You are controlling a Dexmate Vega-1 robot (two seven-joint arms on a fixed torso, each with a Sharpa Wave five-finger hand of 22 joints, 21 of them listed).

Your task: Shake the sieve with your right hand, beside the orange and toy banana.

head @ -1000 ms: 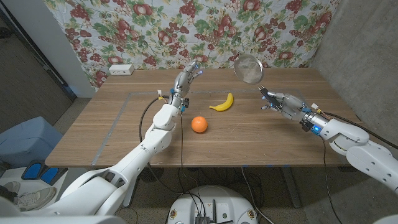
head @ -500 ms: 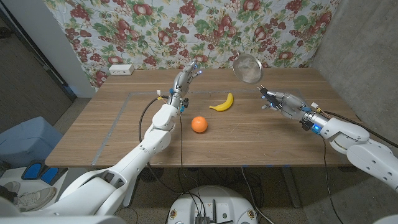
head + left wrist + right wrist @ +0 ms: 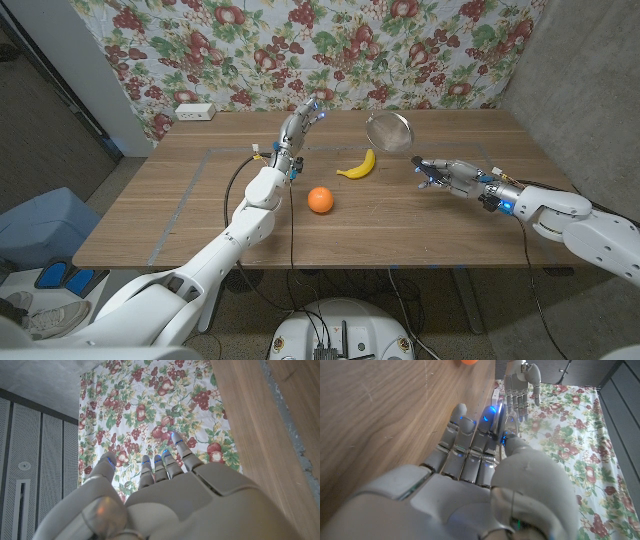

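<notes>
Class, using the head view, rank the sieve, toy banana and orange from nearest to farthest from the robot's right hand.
From the right hand:
1. Sieve, held in that hand, raised above the table.
2. Toy banana, toward the table's middle.
3. Orange, farther left, nearer the robot.

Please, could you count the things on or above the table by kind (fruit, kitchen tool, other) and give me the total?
Fruit: 2, the orange and the toy banana.
Kitchen tool: 1, the sieve, held above the table by the right hand.
Other: 1, a white box at the table's far left edge.
Total: 4.
</notes>
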